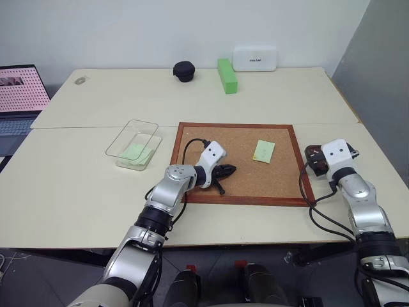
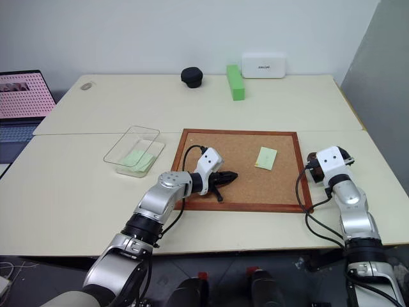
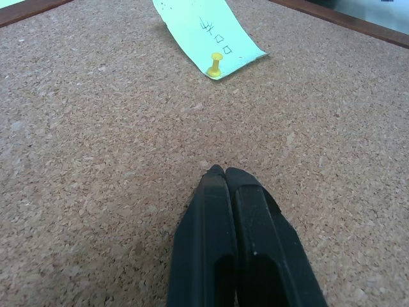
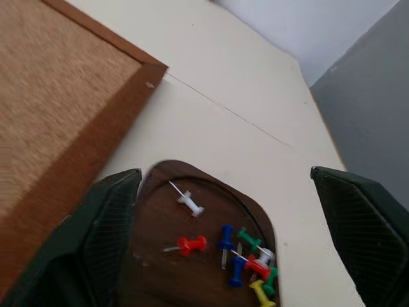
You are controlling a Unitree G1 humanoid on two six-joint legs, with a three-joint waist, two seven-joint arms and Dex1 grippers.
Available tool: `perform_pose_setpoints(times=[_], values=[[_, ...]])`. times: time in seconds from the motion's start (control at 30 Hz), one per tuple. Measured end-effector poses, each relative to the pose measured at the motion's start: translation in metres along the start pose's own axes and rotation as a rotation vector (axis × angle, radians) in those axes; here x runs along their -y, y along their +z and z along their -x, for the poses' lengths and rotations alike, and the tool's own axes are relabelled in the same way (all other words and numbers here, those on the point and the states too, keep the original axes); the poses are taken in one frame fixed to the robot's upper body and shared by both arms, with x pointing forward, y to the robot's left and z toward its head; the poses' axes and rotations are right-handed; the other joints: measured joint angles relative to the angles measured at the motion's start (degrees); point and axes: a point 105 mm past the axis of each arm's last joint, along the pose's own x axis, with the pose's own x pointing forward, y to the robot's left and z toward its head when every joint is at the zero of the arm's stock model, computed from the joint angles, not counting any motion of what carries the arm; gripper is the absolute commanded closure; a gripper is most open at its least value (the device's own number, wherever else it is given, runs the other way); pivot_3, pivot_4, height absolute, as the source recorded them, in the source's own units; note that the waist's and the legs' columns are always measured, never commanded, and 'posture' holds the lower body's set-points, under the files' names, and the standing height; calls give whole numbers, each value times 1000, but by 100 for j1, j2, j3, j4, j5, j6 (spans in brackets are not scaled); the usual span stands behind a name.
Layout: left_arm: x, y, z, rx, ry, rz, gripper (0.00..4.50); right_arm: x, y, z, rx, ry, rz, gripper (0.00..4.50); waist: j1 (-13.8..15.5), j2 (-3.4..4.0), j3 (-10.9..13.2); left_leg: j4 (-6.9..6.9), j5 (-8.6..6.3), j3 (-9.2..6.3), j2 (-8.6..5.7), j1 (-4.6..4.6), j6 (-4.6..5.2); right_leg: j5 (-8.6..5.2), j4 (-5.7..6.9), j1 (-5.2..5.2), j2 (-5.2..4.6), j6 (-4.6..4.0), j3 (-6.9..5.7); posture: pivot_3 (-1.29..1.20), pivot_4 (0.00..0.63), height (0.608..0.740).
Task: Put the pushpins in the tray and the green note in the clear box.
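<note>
and here we are over the cork board, framed in reddish wood, dead centre on the cream table. the left gripper sits low over the cork at about seven o'clock on the board, its two black fingers pressed flat together, nothing between them. straight ahead of it, the green note lies on the cork at roughly two o'clock on the board, pinned at its near end by a yellow pushpin (there's some small writing on the paper, too fine to read).

over at three o'clock, just off the board's right edge, the tray rests on the table, and the right gripper hovers right above it, fingers spread wide to either side, holding nothing. down in the tray, a scatter of pushpins: two white ones, two red ones, blues, greens and a yellow, most of them heaped toward one side.

out at nine o'clock from the board, the clear box sits on the table with pale green paper already lying inside. along the far edge at twelve o'clock: a black round object, a bright green block and a white box. a laptop shows at ten o'clock, off the table's left end.
</note>
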Motion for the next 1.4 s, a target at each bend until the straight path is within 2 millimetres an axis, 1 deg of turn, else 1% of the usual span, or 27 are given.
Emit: perform_pose_setpoints(times=[0.03, 0.13, 0.2, 0.23, 0.33, 0.5, 0.67, 0.7, 0.73, 0.77, 0.87, 0.97, 1.1, 1.23, 1.27, 1.3, 1.37, 1.4], values=[[0, 0, 0, 1, -1, 0, 4500, -10, 5, 1, 22, 48, -60, 33, 4, 0, 0, 0, 0, -1, 0, 0, 0, 0, 0, 0, 0, 0, -1, 0, 150, 740], [0, 0, -1, 1, -1, 0, 4500, -57, 30, 8, 118, 262, -251, 33, 4, 0, 0, 0, 0, -2, 0, -1, 0, 0, 1, 1, 0, 1, -1, 0, 150, 740], [1, 0, -1, 2, -2, 2, 4500, -81, 46, 14, 161, 376, -312, 33, 14, 0, 0, 2, 0, -3, -1, -1, 0, 0, 0, 1, -1, 1, -2, 0, 150, 740], [1, 0, -1, 3, -3, 2, 4500, -90, 53, 16, 179, 419, -333, 33, 17, 0, 0, 2, 0, -4, -1, -2, 0, 0, -1, 1, -1, 1, -3, 0, 150, 740], [2, 1, -2, 3, -4, 2, 4500, -103, 61, 17, 192, 471, -347, 33, 26, 0, 0, 1, 0, -5, 0, -1, 0, 0, -2, 1, -1, 0, -5, 0, 150, 740], [1, 1, -2, 3, -3, 1, 4500, -125, 62, 1, 161, 493, -341, 33, 23, 0, 0, 1, 0, -4, 0, 1, 0, 0, 0, 1, 0, 0, -5, 0, 150, 740], [3, 1, -3, 5, -6, 1, 4500, -131, 60, -14, 133, 494, -334, 33, 24, 0, 0, 1, -1, -4, 0, 0, -1, 1, -1, 0, -2, -2, -5, 0, 150, 740], [3, 1, -3, 5, -6, 0, 4500, -131, 58, -17, 120, 494, -329, 395, 23, 0, 0, 0, -1, -4, 1, -1, -1, 1, -2, 0, -1, -1, -5, 0, 150, 740], [2, 1, -2, 5, -6, 0, 4500, -132, 57, -18, 114, 494, -326, 490, 23, 0, 0, 0, -1, -5, 1, 0, -1, 1, -1, 0, -1, -2, -6, 0, 150, 740], [2, 1, -2, 5, -6, 0, 4500, -132, 56, -19, 109, 493, -322, 755, 22, 0, 0, 0, -1, -5, 1, 0, -1, 1, -1, 0, -1, -2, -6, 0, 150, 740], [2, 1, -1, 4, -3, -2, 4500, -136, 51, -21, 86, 491, -332, 1329, 22, 0, 0, 0, -1, -4, 1, 0, -1, 1, 0, 0, -1, -2, -5, 0, 150, 740], [2, 0, -1, 2, -1, -2, 4500, -136, 51, -23, 82, 490, -329, 1970, 19, 0, 0, 0, -1, -4, 1, 1, -1, 1, 1, 0, -1, -2, -5, 0, 150, 740], [2, 0, -1, 2, -1, -2, 4500, -135, 51, -24, 80, 488, -331, 2690, 20, 0, 0, 0, -1, -5, 1, 1, -1, 1, 2, 0, -1, -2, -5, 0, 150, 740], [2, 0, -1, 2, 0, -1, 4500, -135, 50, -24, 77, 480, -345, 3566, 20, 0, 0, 0, -1, -5, 1, 1, -1, 1, 2, 0, -1, -2, -5, 0, 150, 740], [2, 0, -1, 2, 0, -1, 4500, -135, 50, -25, 75, 479, -347, 3724, 20, 0, 0, 0, -1, -5, 1, 1, -1, 1, 2, 0, -1, -2, -5, 0, 150, 740], [2, 0, -1, 2, 0, -1, 4500, -134, 50, -25, 75, 478, -348, 4032, 19, 0, 0, 0, -1, -5, 1, 1, -1, 1, 2, 0, -1, -2, -5, 0, 150, 740], [2, 0, -1, 2, 0, -1, 4500, -134, 50, -25, 73, 478, -349, 4440, 19, 0, 0, 0, -1, -5, 1, 1, -1, 1, 2, 0, -1, -2, -5, 0, 150, 740], [2, 0, -1, 1, 0, 0, 4500, -135, 51, -25, 75, 479, -350, 4490, 19, 0, 0, 0, -1, -5, 1, 1, -1, 1, 2, 0, -1, -2, -5, 0, 150, 740]])
